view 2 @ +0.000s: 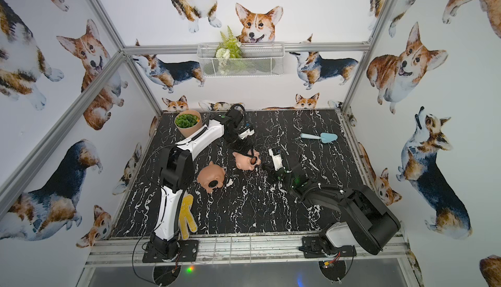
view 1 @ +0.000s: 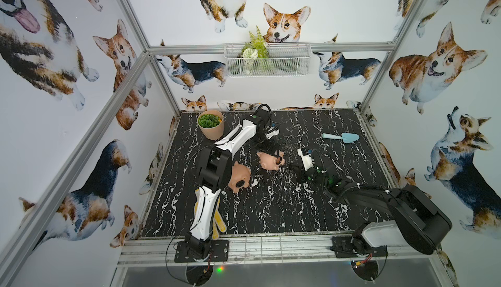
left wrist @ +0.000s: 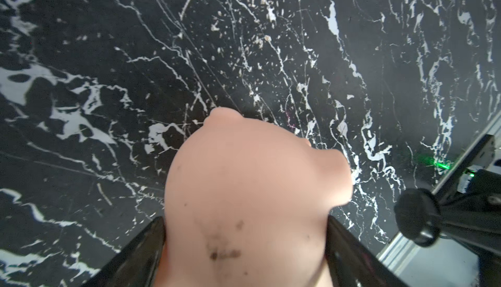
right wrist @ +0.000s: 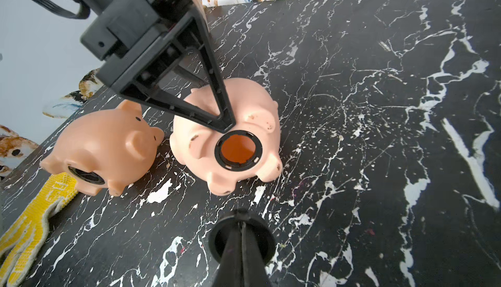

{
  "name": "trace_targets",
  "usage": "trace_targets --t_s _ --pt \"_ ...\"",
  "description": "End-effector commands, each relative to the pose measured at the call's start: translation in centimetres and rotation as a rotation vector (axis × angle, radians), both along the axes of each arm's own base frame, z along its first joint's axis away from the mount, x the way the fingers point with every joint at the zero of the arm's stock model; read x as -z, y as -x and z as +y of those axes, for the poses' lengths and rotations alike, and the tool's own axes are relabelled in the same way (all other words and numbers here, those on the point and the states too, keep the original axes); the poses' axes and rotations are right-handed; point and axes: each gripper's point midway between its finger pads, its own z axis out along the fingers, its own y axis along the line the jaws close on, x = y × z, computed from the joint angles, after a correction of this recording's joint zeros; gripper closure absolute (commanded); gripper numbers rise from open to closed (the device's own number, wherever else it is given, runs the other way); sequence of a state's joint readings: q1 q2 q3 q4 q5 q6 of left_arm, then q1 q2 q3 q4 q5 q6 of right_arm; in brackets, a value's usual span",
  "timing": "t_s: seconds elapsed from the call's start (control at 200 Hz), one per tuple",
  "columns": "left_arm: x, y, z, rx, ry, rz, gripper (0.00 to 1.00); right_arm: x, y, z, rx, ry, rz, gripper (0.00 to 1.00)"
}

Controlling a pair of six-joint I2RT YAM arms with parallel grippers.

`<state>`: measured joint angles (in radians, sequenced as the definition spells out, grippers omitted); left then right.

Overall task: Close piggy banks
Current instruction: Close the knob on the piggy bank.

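Far piggy bank (view 1: 267,162) right of near piggy bank (view 1: 240,175); pot (view 1: 212,131) behind.

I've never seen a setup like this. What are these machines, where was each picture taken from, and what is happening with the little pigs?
These are two robot arms bolted to the edge of a black marble tabletop. Two pictures come from a camera pair overhead and show nearly the same scene. The other two come from a small camera on each arm's wrist.

The left gripper clasps the pale pink piggy bank, whose round belly hole is open. The right gripper pinches a black plug close by, apparently meant for that hole. The darker piggy bank lies beside it and looks already plugged.

A potted plant, a blue trowel and a yellow glove also lie there.
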<state>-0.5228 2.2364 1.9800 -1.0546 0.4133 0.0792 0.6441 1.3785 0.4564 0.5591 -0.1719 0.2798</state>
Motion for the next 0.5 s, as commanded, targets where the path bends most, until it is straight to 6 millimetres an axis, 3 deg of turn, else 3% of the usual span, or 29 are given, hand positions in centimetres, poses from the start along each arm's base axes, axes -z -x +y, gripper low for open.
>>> trace_targets --t_s 0.0,0.496 --pt "1.1 3.0 1.0 0.019 -0.031 0.144 0.12 -1.1 -0.1 0.8 -0.047 -0.024 -0.076 1.0" --pt "0.9 3.1 1.6 -0.008 -0.034 0.139 0.12 -0.8 -1.1 2.3 -0.066 -0.064 -0.084 1.0"
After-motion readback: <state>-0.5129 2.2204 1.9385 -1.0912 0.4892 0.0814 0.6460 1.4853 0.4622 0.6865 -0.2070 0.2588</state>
